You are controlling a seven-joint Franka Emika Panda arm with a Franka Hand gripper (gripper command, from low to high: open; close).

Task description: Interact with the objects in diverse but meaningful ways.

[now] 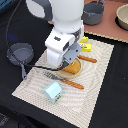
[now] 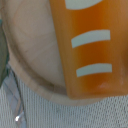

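The arm (image 1: 62, 15) has a smooth, glossy white casing of rounded segments, with a light grey band at the upper joint. The wrist ends in a boxy white housing with two dark openings on its faces; below it sits the hand (image 1: 70, 59), grey and dark. A thin black cable runs alongside.

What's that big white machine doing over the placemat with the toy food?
A robot arm is bent low over a golden-brown bread loaf lying on a wooden plate in the middle of the mat. Its pincer is open above the loaf and does not grip it. A milk carton, a fork and a small pan lie nearby.
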